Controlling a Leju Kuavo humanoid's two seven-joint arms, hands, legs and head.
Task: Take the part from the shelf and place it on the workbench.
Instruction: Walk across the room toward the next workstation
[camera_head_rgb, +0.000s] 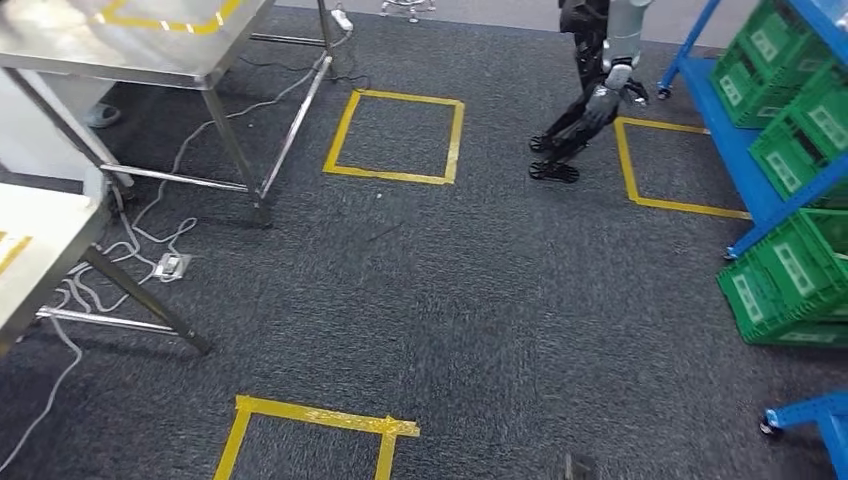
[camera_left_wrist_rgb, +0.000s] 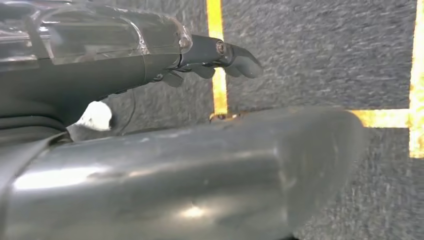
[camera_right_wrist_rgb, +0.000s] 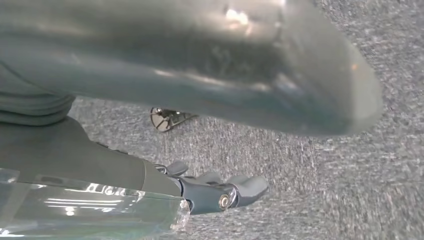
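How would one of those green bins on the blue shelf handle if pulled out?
A green bin looks like rigid moulded plastic, so probably stiff. Its boxy shape suggests sliding, not rolling. On the blue shelf the bins sit flat, so it is unlikely to tip forward.

workbench (camera_head_rgb: 150, 50) left, shelf (camera_head_rgb: 760, 170) right

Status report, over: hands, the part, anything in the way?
Left hand empty, right hand empty, both hanging. Nothing taken yet from blue shelf with green crates. Another robot stands near shelf.
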